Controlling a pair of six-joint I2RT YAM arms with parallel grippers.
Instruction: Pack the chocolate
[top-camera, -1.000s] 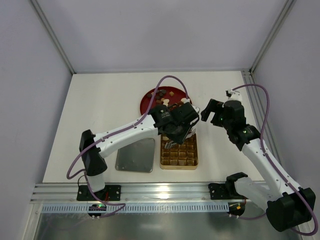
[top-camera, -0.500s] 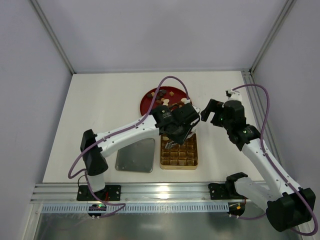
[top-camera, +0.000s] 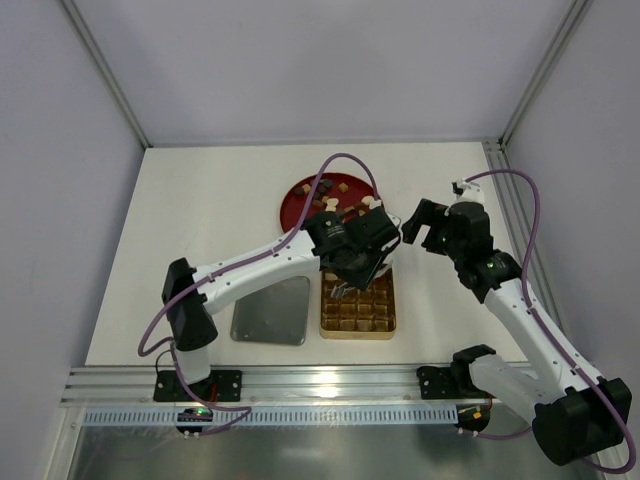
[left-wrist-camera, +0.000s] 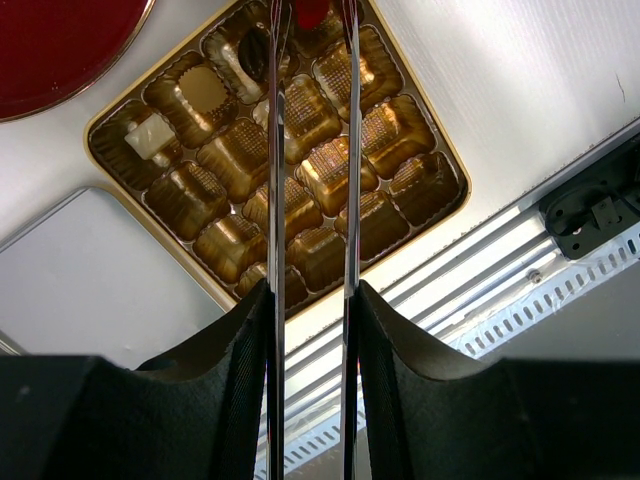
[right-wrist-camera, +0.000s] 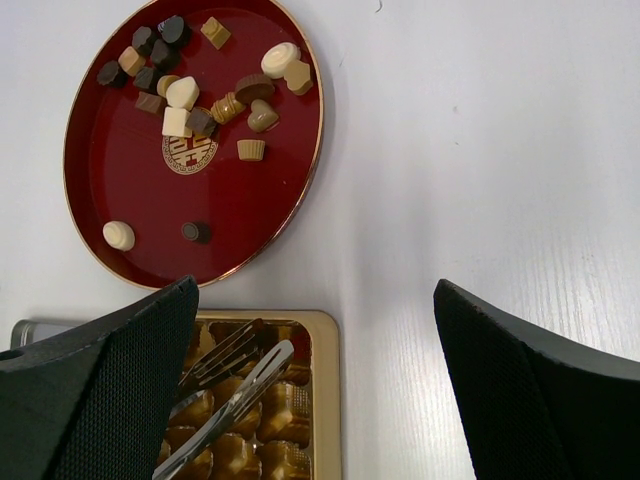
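Silver lid (top-camera: 272, 310) lies flat nearest the arm bases, at 9 o'clock of the gold tin (top-camera: 357, 335) and just beside it. Left gripper (left-wrist-camera: 311, 20) hangs over the tin's far half. Its 2 long thin metal fingers (left-wrist-camera: 275, 200) run parallel with a narrow gap and nothing seen between them: parted, empty. In the tin, at least 3 cells along the edge toward the red plate (right-wrist-camera: 260, 220) hold chocolate (left-wrist-camera: 150, 135): 1 white, 1 tan, 1 dark. The other cells visible are bare gold. Right gripper (top-camera: 418, 228) is at 2 o'clock of the tin, above the table, jaws spread wide, holding nothing. The plate sits at 11 o'clock of the tin, close but apart. Most chocolate is there, bunched toward its far rim; 1 white and 1 dark piece lie apart, nearer the tin.
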